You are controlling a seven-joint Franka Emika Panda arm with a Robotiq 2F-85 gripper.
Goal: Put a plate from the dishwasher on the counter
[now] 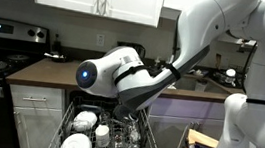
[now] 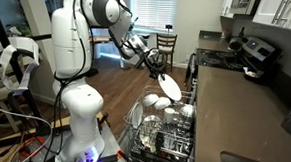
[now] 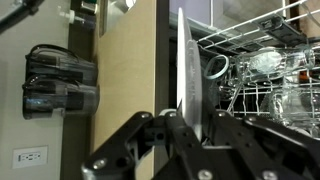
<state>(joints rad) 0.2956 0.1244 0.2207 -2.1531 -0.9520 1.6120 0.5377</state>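
In an exterior view the pincer [image 2: 162, 76] grips the plate [image 2: 170, 87] tightly by its rim. The plate hangs on edge just above the dishwasher [image 2: 133, 118] rack. The table [image 2: 246, 114] lies in the background. No writing is legible.

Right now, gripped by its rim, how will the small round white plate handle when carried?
The small round white plate looks stiff, probably ceramic, so it should not flex. Pinched at its thin rim by the gripper, the smooth surface might slip or pivot. Likely fragile: knocking the wire dishwasher rack below could chip it.
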